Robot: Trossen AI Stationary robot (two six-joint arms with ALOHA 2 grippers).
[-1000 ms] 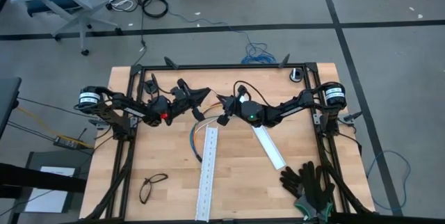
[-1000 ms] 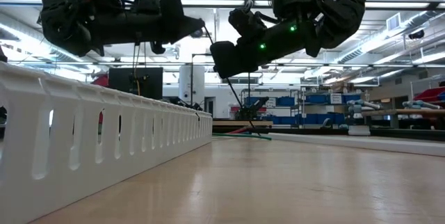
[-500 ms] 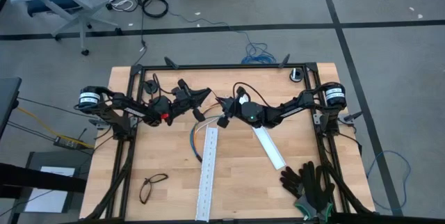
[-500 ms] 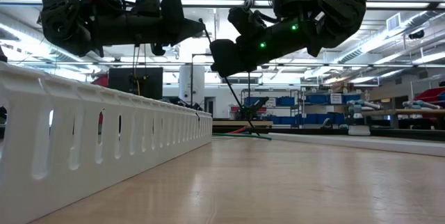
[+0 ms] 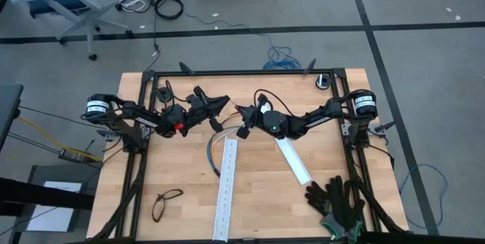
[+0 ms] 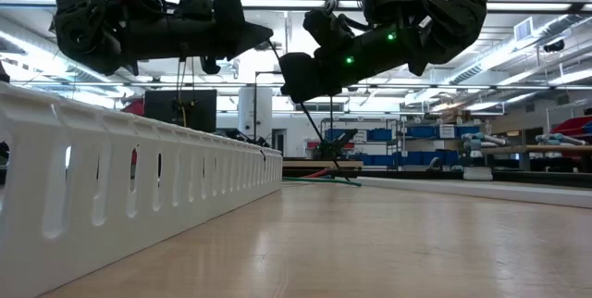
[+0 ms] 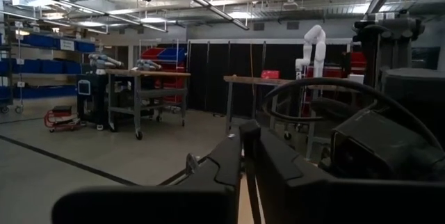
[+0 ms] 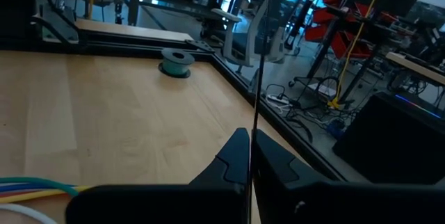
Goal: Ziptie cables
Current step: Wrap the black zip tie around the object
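We read only "SSEN" on the left arm – both sets of fingers, left [image 5: 224, 103] and right [image 5: 241, 111], together above the cables [image 5: 213, 153].

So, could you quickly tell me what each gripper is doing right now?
Left gripper: closed, raised above the table; holding anything cannot be told.
Right gripper: closed on a thin dark strand.

- High view: straight down from well above, taking in the whole counter [image 5: 182, 176] and the floor around it.
- Low view: at counter height, close beside a white rail [image 6: 139, 178], facing the room.
- Each wrist view looks past its own fingers.
- High and low views share both arms.
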